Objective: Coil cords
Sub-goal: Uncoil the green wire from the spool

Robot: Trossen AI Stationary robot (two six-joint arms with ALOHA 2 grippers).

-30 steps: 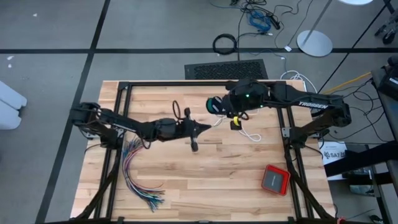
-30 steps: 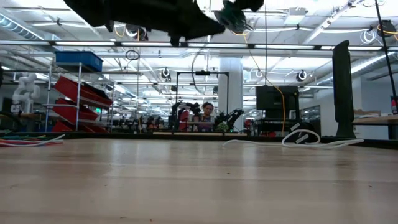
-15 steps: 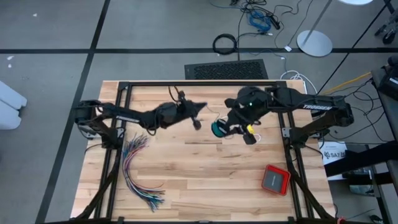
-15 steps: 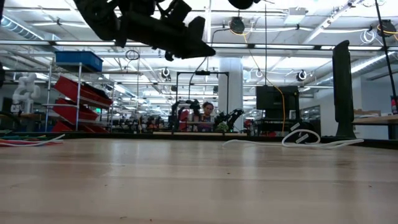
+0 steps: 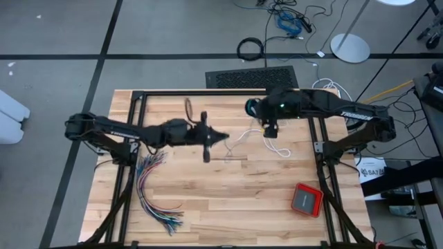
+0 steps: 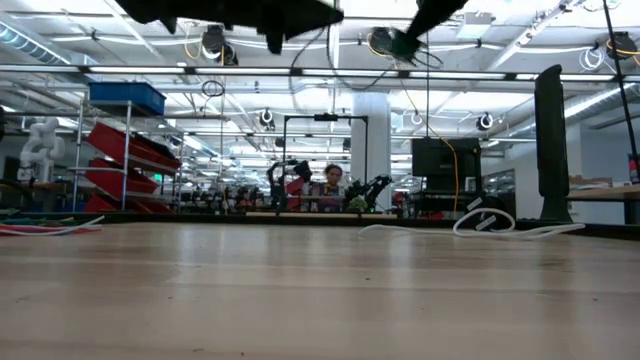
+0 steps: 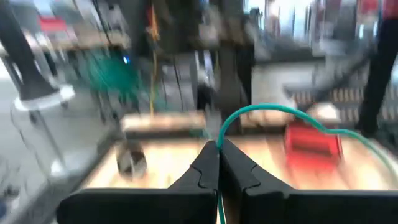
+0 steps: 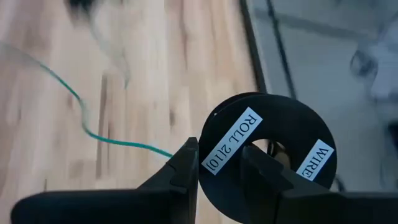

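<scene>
High view: both arms hang over the wooden bench [image 5: 228,200]. The left gripper [image 5: 223,136] sits near the bench's middle, pointing toward the right arm. The right gripper [image 5: 268,128] hangs near the far edge, on the right side.

In the left wrist view the left gripper's [image 7: 218,155] fingers [image 7: 202,171] are pressed together, pinching the teal-green cord [image 7: 267,112]. From the fingertips the cord arches up and over, then trails off to one side.

In the right wrist view the right gripper's [image 8: 217,163] fingers [image 8: 186,168] are partly apart and clamp a black spool [image 8: 270,162], one finger on each side of its flange. White labels on the spool read "ROLL 2|10" and "WIRE". The teal-green cord [image 8: 93,134] runs from the spool across the bench boards in a loose, wavy line.

From above, the spool [image 5: 251,107] shows as a small dark disc with a teal tint beside the right wrist. A thin white cord [image 5: 275,149] lies looped on the bench below the right gripper. A fanned bundle of coloured wires [image 5: 156,194] lies on the near left part of the bench, and a red box [image 5: 305,199] on the near right, well apart from both grippers.

In the low view, both arms are raised clear of the bench surface, at the top edge.
</scene>
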